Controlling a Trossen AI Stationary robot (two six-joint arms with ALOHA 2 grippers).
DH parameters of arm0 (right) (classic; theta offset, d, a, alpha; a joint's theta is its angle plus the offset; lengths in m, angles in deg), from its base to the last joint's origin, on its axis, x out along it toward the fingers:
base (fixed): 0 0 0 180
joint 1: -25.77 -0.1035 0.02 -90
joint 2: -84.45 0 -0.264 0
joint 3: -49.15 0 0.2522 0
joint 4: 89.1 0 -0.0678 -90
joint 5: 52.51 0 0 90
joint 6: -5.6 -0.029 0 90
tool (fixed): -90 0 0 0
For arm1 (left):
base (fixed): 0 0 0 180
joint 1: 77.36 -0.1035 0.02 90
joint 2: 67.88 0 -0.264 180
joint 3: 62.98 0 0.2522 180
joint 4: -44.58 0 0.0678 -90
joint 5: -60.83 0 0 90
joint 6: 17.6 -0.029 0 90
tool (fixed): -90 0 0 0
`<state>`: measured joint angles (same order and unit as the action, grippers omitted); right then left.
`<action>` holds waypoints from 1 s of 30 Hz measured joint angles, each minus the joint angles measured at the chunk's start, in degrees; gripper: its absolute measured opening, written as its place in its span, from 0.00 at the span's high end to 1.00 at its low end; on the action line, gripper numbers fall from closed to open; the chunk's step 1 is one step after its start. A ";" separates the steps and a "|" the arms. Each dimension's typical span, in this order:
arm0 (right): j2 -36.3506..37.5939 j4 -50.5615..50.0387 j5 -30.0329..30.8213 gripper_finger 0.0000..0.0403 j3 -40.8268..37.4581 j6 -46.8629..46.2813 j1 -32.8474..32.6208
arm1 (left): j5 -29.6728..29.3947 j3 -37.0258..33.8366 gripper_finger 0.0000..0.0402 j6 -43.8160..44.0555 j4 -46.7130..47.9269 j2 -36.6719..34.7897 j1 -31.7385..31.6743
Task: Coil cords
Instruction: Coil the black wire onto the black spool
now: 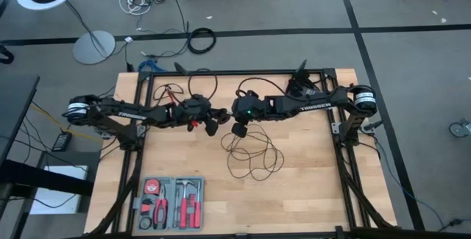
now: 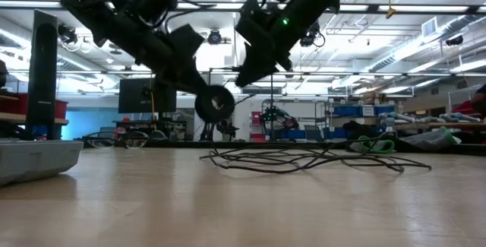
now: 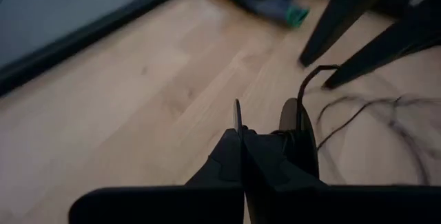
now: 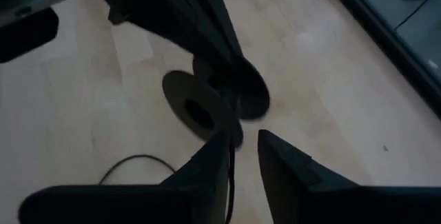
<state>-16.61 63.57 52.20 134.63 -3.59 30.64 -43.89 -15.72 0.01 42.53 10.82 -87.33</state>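
A: State the position of the cord [image 1: 254,154].

B: It lies in loose, uneven loops on the wooden table [image 1: 309,187], at about 5 o'clock from the table centre in the high view. One strand rises from the pile toward the two grippers. Its end, the round black puck [image 2: 215,103], hangs in the air above the table, clear of the surface in the low view.

A: What holds the puck?

B: The left gripper [image 3: 241,131], near the table centre. Its fingers are pressed together, and the puck sits against them, apparently pinched at its rim. The right gripper [image 4: 242,145] is just beside it at 3 o'clock in the high view. Its fingers stand slightly apart, with the thin cord running along the inner face of one finger; nothing is clamped between them.

A: Failure modes from here?

B: Three, as a judgement.
1. The rim pinch looks shallow. A pull on the strand could twist the puck free.
2. The right gripper could close beside the cord, because the strand is very thin.
3. The loops on the table overlap. Drawing the strand up could tighten them into a knot or drag the whole pile.
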 joint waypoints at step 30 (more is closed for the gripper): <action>-2.89 26.04 -0.91 0.85 -18.64 -12.20 -0.20 | -2.34 0.01 1.00 3.56 0.15 7.65 -0.03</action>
<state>-19.50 89.61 51.29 115.99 -15.79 30.44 -46.23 -15.72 3.57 42.69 18.47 -87.36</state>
